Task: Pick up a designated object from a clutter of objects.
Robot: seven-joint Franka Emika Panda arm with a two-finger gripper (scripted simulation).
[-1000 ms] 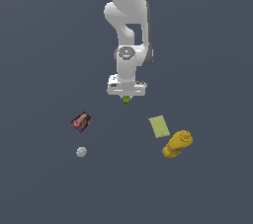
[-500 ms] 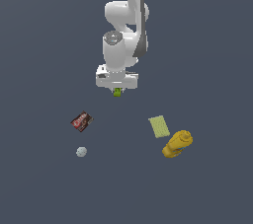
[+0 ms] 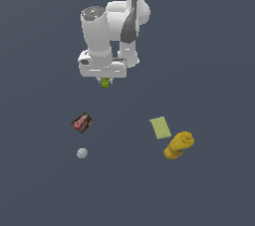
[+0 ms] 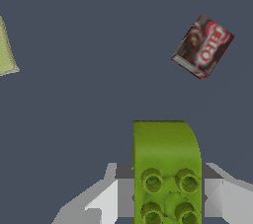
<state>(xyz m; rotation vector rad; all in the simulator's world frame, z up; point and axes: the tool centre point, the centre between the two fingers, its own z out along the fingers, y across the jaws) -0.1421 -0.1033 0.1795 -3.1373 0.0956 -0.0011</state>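
One gripper (image 3: 105, 81) pinches the single green block (image 3: 105, 83) between its fingers, above the floor. Below lie four things: one packet (image 3: 82, 122), one ball (image 3: 82, 153), one pale card (image 3: 160, 127), one yellow bottle (image 3: 179, 145).
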